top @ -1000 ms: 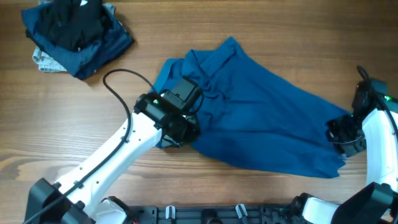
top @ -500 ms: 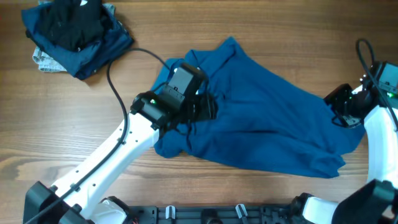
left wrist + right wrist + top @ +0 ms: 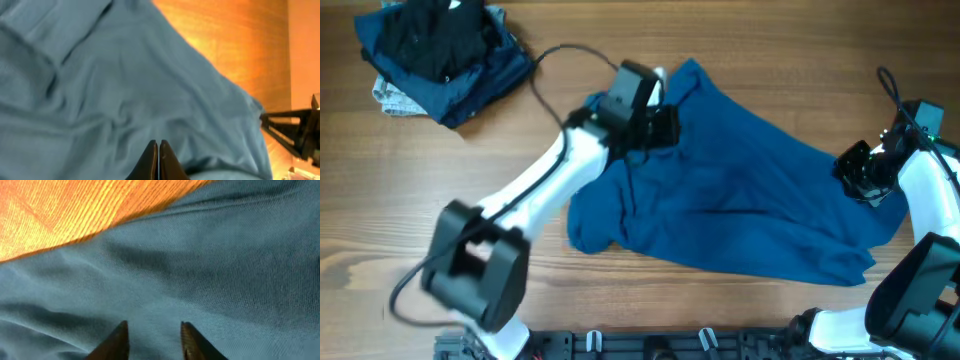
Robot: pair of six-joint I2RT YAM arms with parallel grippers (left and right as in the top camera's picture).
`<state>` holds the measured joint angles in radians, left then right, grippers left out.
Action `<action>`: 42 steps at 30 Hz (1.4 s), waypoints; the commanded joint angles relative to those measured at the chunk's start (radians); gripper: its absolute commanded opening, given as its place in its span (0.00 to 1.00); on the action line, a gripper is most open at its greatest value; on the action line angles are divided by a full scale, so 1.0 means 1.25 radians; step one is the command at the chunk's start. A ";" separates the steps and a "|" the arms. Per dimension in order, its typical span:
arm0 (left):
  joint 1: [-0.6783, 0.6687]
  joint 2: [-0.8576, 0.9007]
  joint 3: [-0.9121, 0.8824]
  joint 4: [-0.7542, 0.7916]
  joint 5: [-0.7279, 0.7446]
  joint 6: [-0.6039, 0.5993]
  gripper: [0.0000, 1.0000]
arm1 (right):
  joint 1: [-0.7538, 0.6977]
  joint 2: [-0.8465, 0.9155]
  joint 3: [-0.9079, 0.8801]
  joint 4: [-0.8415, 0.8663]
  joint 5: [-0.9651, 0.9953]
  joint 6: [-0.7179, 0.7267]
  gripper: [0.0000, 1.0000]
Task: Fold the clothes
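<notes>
1. The shirt [image 3: 740, 200] is lying crumpled on the desk [image 3: 470, 200], near the middle.
2. The left jaws are pressing together above it.
3. The right jaws are hanging apart over its right edge.

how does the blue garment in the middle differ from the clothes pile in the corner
The blue garment is one bright blue piece spread loosely over the table; the clothes pile is several navy and black pieces heaped up. The left gripper and right gripper are at the blue garment, none at the clothes pile. Both look wrinkled.
</notes>
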<state>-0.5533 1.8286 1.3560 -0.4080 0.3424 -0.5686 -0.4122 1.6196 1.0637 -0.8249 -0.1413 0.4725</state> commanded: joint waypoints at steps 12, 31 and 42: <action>-0.001 0.312 0.394 -0.110 -0.152 0.180 0.04 | 0.013 0.011 0.006 -0.014 -0.014 -0.002 0.39; -0.001 0.428 0.393 -0.122 -0.156 0.170 0.04 | 0.013 0.011 0.006 -0.086 -0.011 0.001 0.49; 0.019 0.481 0.393 -0.056 -0.085 0.131 0.04 | 0.013 0.012 0.006 -0.078 -0.011 0.002 0.53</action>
<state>-0.5514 2.3695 1.8328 -0.4870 0.1646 -0.3801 -0.4019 1.6196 1.0637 -0.9279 -0.1493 0.4732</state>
